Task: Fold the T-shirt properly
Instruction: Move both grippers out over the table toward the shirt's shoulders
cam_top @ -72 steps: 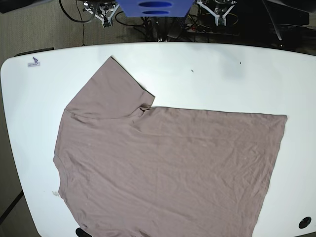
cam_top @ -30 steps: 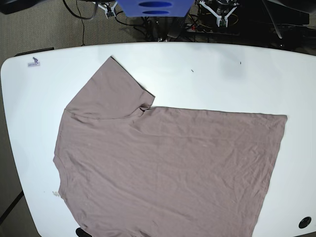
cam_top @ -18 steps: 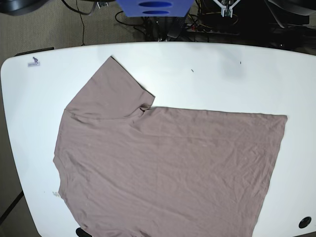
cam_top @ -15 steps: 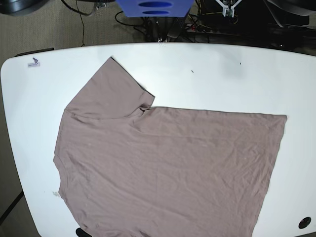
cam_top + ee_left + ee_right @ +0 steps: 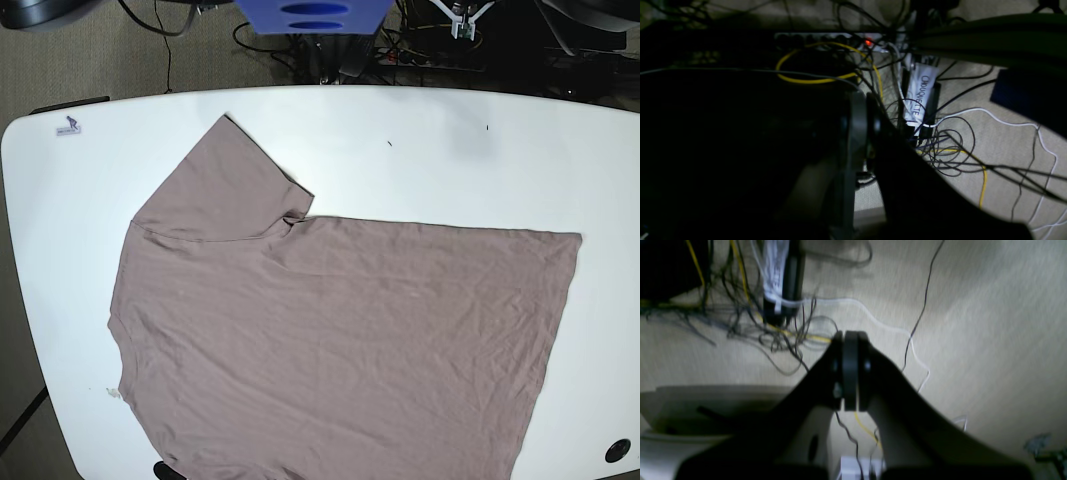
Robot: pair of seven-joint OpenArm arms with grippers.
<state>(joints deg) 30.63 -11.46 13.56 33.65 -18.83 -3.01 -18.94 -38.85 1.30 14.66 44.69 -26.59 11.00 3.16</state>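
Both my grippers pulled back off the table, jaws pressed together on nothing.

My left gripper (image 5: 860, 133) points down at the carpet; just past its tips lies a tangle of black wires, a yellow cable (image 5: 813, 80) and a white label (image 5: 920, 96), with much of that view in darkness. My right gripper (image 5: 850, 370) hangs over pale carpet, with a white cable (image 5: 880, 323) curling just beyond its closed tips. The T-shirt (image 5: 340, 330) lies flat and spread on the white table (image 5: 420, 140), well apart from both grippers, one sleeve (image 5: 225, 185) angled out toward the table's far edge.
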